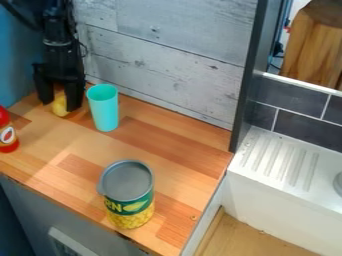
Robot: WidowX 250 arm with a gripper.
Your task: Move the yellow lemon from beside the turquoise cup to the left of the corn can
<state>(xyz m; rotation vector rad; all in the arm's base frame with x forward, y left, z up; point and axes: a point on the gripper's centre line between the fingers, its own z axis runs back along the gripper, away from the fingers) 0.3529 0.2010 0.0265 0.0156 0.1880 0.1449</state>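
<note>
- Two fingers (44, 90) of the black gripper (59, 102) stand apart, pointing down at the upper left of the camera view, and a yellow rounded object (59, 107) lies on the wooden countertop (167, 142) between and partly behind them.
- Whether either finger touches this object cannot be told; no firm clamping is visible.
- The object looks small and probably light, perhaps a lemon or a toy one. Its material is not clear, so it may be stiff or a little soft.
- Its curved skin could slip or roll under an uneven squeeze; the best hold is probably low, across its widest part, with equal pressure from both sides.
- Just beside the gripper stands a turquoise cup (103, 110), upright. It seems thin and light, so a sideways knock could tip it, and it leaves little room on that side.
- Behind the cup, the grey plank wall (167, 55) limits the space too.
- A red bottle (7, 136) stands at the left edge of the view, apart from the gripper.
- The corn can (127, 195) stands upright near the front edge, well apart; it is likely stiff and rather heavy if full.
</note>
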